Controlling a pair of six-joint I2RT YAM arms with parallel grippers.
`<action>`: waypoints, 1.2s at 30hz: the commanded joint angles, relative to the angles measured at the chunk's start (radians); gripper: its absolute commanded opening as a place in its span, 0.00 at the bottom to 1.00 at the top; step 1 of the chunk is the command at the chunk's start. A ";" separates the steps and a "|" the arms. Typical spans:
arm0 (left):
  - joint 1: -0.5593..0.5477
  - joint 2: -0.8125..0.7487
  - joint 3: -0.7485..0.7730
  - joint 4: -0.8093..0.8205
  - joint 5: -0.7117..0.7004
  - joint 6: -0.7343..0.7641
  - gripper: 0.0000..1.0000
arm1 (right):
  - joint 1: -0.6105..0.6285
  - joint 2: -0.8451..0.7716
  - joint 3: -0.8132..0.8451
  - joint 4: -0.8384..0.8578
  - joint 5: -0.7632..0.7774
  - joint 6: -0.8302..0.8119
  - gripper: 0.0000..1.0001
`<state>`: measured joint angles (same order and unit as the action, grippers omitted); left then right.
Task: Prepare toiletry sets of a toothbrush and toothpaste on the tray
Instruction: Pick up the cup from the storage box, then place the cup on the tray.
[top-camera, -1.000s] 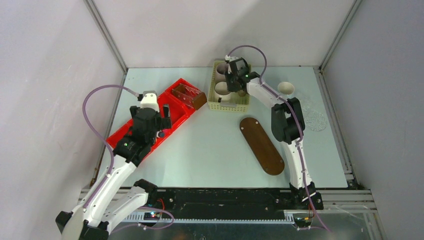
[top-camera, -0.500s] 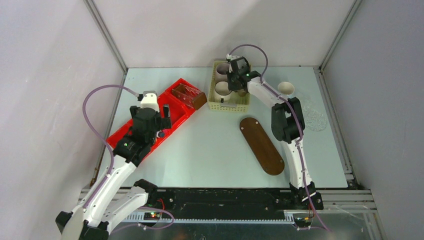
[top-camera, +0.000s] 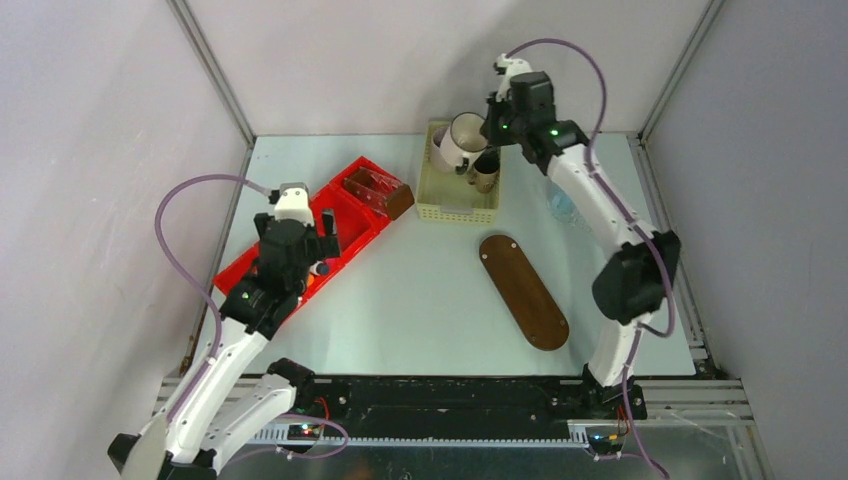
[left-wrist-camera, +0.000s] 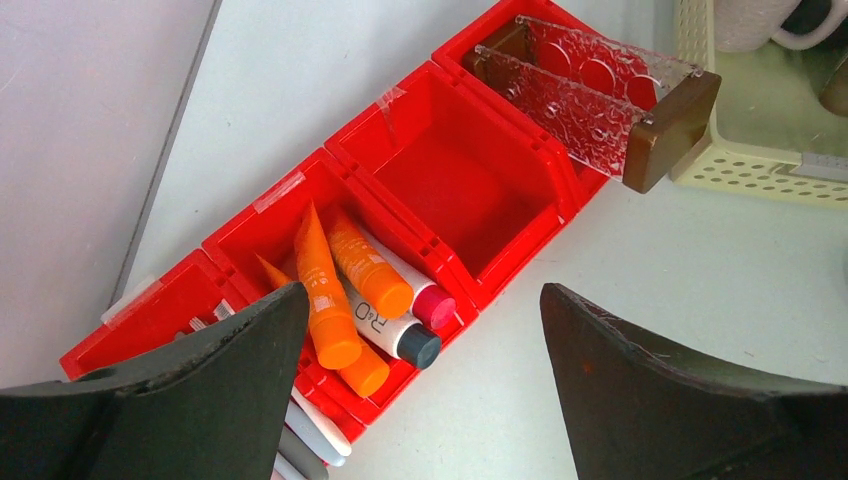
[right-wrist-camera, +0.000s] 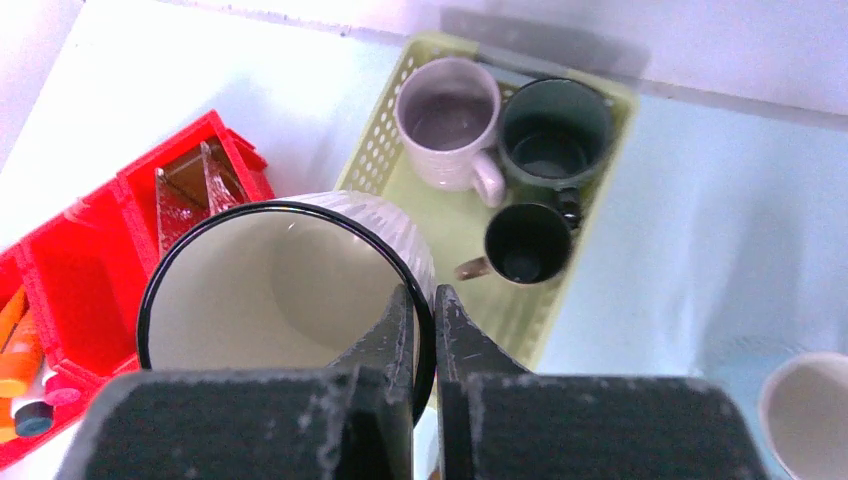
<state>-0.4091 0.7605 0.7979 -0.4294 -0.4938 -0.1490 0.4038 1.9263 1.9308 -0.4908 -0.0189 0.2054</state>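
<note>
Top view, right gripper (top-camera: 497, 122): in the upper centre you see it pinching the rim of a cream mug (top-camera: 462, 141), which hangs tilted above the mesh basket (top-camera: 460, 205). With the mugs packed so close, a rim hold is probably the only way in.
Top view, tray (top-camera: 523, 290): it lies right of centre on the bench (top-camera: 420, 300), bare, with no set on it yet. I judge the mug is meant for it.
Top view, left gripper (top-camera: 327, 232): it sits left of centre, over the red bin (top-camera: 238, 268).
Left wrist view, left gripper: its fingers are spread wide with nothing between them, above the tube compartment. It looks ready for you to drop it onto a tube.
Left wrist view, bin contents: the lower-left compartment holds orange tubes (left-wrist-camera: 325, 300), a white tube (left-wrist-camera: 385, 322) with a dark cap, and a red-capped one. The centre compartment is empty. A clear-plate holder (left-wrist-camera: 590, 95) fills the upper-right one. You cannot tell what the pale pieces at the bottom edge are.
Right wrist view, grip: at bottom centre the fingers are pressed onto the mug wall, one inside and one outside.
Right wrist view, basket contents: at upper centre stand a mauve-grey mug (right-wrist-camera: 448, 115), a dark green mug (right-wrist-camera: 555, 130) and a small dark brown mug (right-wrist-camera: 525, 245), all upright.
</note>
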 joint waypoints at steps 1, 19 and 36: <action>0.007 -0.034 0.007 0.006 -0.005 0.003 0.93 | -0.056 -0.180 -0.091 0.077 0.017 0.005 0.00; 0.007 -0.130 0.036 -0.023 -0.007 -0.006 0.94 | -0.671 -0.634 -0.453 -0.079 -0.048 -0.149 0.00; -0.017 -0.191 0.022 -0.034 -0.095 0.010 0.94 | -0.982 -0.413 -0.508 -0.065 -0.180 -0.279 0.00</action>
<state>-0.4206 0.5766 0.7982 -0.4747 -0.5533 -0.1490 -0.5598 1.4628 1.4231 -0.6533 -0.1349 -0.0452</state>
